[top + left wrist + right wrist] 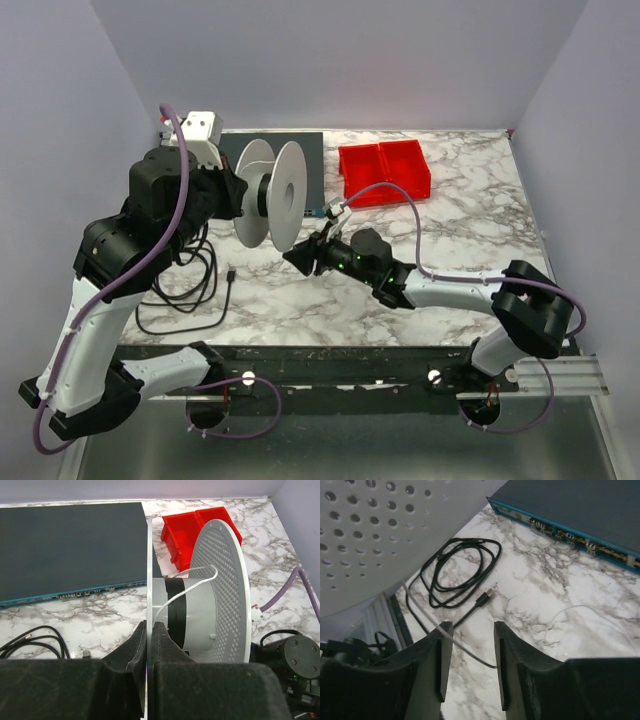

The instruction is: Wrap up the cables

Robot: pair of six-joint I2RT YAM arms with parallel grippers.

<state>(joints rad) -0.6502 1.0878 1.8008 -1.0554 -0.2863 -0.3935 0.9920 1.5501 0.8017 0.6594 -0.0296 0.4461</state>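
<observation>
Left gripper [150, 632] clamped on near flange of spool [220, 580], steadying it for winding. Right gripper [471, 630] part-open; cable [470, 655] crosses its gap, apparently not yet pinched, running up-left toward spool hub.

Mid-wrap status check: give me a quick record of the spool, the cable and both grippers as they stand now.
spool: axis level, perforated flanges on edge
left gripper: shut on the spool's near flange rim
right gripper: open, low beside the spool
cable: one loose loop over the hub; the strand runs down between the right fingers, contact unclear
black cords: coiled on the table, not involved
</observation>
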